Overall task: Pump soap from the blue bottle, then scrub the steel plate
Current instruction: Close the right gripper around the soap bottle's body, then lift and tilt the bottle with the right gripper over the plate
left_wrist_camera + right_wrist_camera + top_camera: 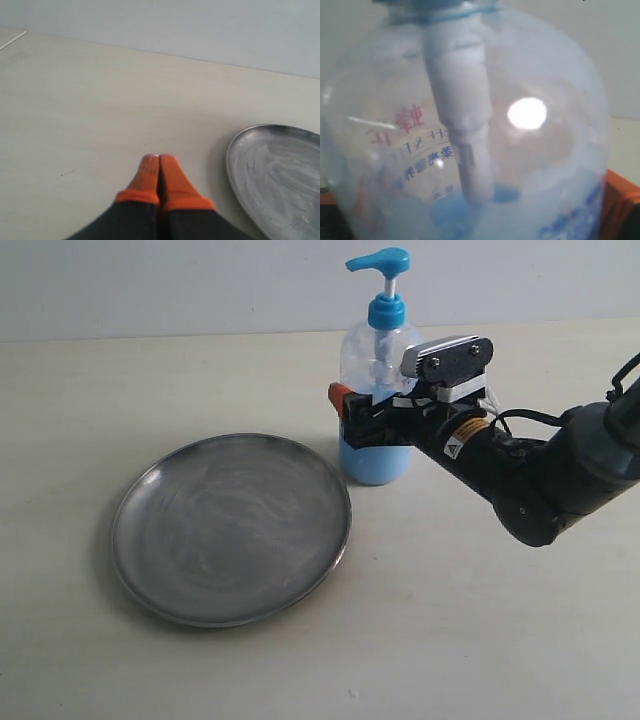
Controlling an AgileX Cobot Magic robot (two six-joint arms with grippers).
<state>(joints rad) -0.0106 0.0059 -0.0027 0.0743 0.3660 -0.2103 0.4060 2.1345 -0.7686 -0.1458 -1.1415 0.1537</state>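
Note:
The blue bottle (pixel 377 390) stands upright behind the right rim of the steel plate (pixel 232 528), its blue pump head up. Pale blue soap (pixel 375 462) fills its lower part. My right gripper (pixel 348 418) reaches in from the right with its jaws spread wide around the bottle's middle. In the right wrist view the bottle (pixel 470 130) fills the picture, and one orange finger (pixel 621 200) shows right at its side. My left gripper (pixel 159 160) is shut on nothing, its orange tips pressed together over bare table beside the plate (pixel 280 175). It does not show in the exterior view.
The plate's inside is dull grey, with only faint marks. The pale table (pixel 470 630) runs back to a light wall (pixel 200 280). A thin white line (pixel 14 40) crosses the table's far corner in the left wrist view.

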